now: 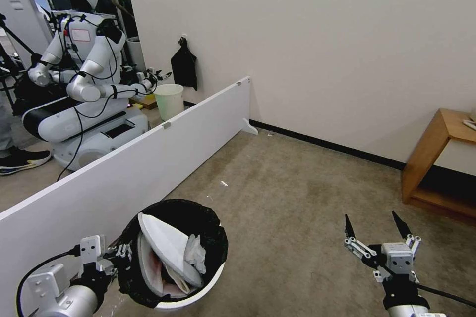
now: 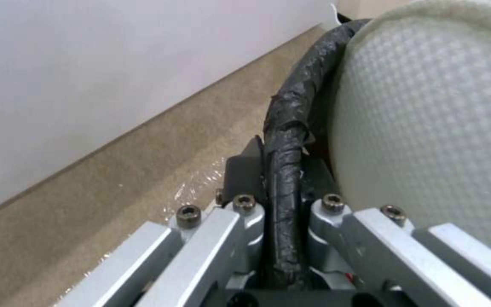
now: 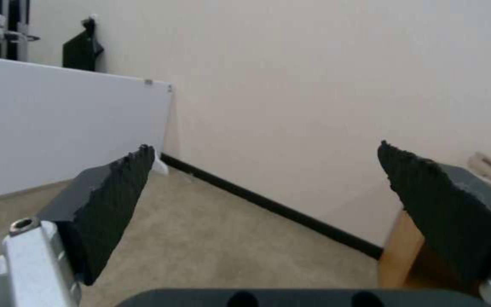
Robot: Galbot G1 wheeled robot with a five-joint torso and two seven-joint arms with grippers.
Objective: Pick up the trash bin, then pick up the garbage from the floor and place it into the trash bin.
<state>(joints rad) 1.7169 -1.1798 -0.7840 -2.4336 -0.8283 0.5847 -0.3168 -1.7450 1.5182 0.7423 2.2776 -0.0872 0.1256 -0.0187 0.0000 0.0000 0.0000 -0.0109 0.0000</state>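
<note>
My left claw [image 1: 120, 253]: clenched on the black-lined rim of the trash bin [image 1: 198, 293], low at my left beside the white board [image 1: 148, 168]
Bin contents: white slippers [image 1: 166, 245] and a tissue [image 1: 197, 252]
My right claw [image 1: 374, 230]: released, holding nothing, over bare carpet [image 1: 297, 198], well apart from the bin
</note>
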